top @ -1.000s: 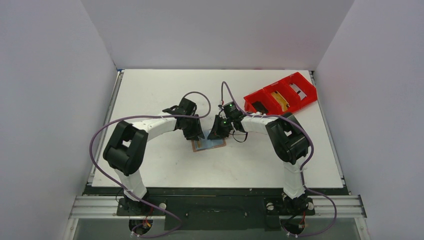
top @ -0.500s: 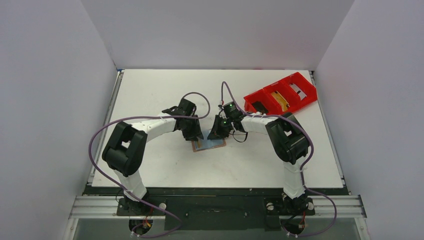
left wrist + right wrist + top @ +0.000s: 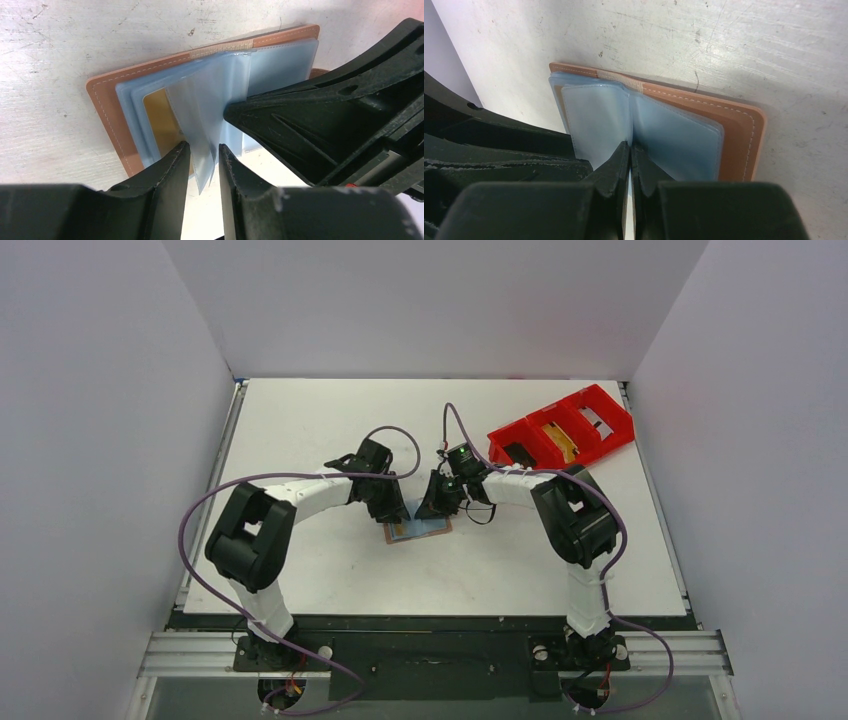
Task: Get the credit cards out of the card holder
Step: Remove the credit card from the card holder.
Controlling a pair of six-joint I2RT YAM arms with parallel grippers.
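The card holder [image 3: 420, 530] lies open on the white table, tan-brown outside with pale blue-grey plastic sleeves fanned up from its spine. In the left wrist view [image 3: 107, 107] a yellow card [image 3: 160, 120] shows inside one sleeve. My left gripper [image 3: 398, 512] is low at the holder's left half. Its jaws [image 3: 202, 155] stand a narrow gap apart, with a loose raised sleeve [image 3: 200, 115] hanging between them. My right gripper [image 3: 432, 508] is shut, its tips [image 3: 630, 147] pressed down at the sleeves' fold over the holder [image 3: 736, 135]. Its black finger [image 3: 300, 115] crosses the left wrist view.
A red compartment tray [image 3: 560, 430] stands at the back right of the table, with a few small items in its bins. White walls close in the table on three sides. Both arms' purple cables loop above the table near the holder.
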